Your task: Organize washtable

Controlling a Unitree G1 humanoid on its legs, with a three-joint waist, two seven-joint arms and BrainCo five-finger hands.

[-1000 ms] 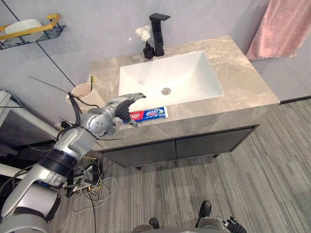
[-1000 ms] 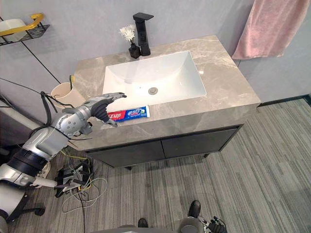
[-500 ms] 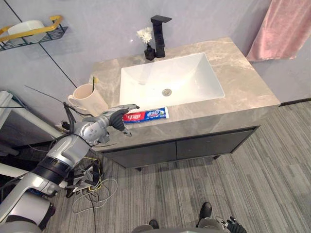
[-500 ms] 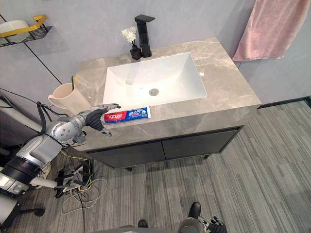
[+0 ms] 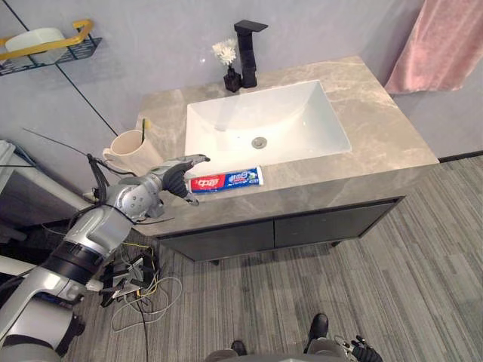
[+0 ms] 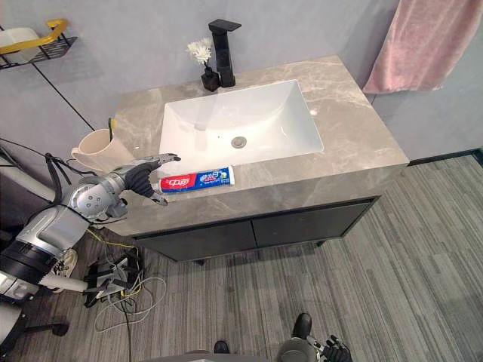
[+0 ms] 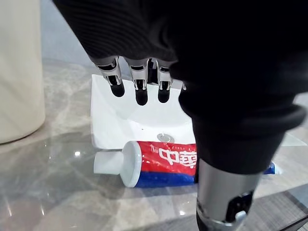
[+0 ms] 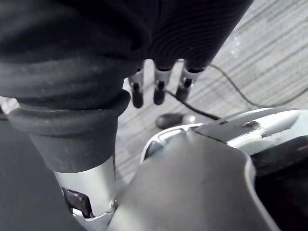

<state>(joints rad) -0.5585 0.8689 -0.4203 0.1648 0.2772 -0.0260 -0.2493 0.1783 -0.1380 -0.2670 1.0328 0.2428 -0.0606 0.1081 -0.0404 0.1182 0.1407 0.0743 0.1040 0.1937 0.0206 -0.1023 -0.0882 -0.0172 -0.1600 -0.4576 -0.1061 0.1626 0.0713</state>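
Observation:
A red, white and blue toothpaste tube (image 5: 226,180) lies flat on the grey stone countertop (image 5: 377,121), along its front edge before the white sink (image 5: 264,121), cap pointing left. My left hand (image 5: 170,179) hovers just left of the cap, open, its fingers (image 7: 139,86) stretched over the tube's cap end (image 7: 120,163) without holding it. A beige cup (image 5: 130,149) with a toothbrush in it stands at the counter's left end, close behind that hand. My right hand (image 8: 156,89) hangs low over the floor, fingers straight.
A black faucet (image 5: 246,49) and a small dark vase of white flowers (image 5: 229,68) stand behind the sink. A pink towel (image 5: 445,41) hangs at the right. A wire shelf with a yellow rail (image 5: 45,47) is on the wall at the upper left.
My left hand has drawn back to the left toward the tube's cap end, so more of the tube now shows. The tube lies where it was.

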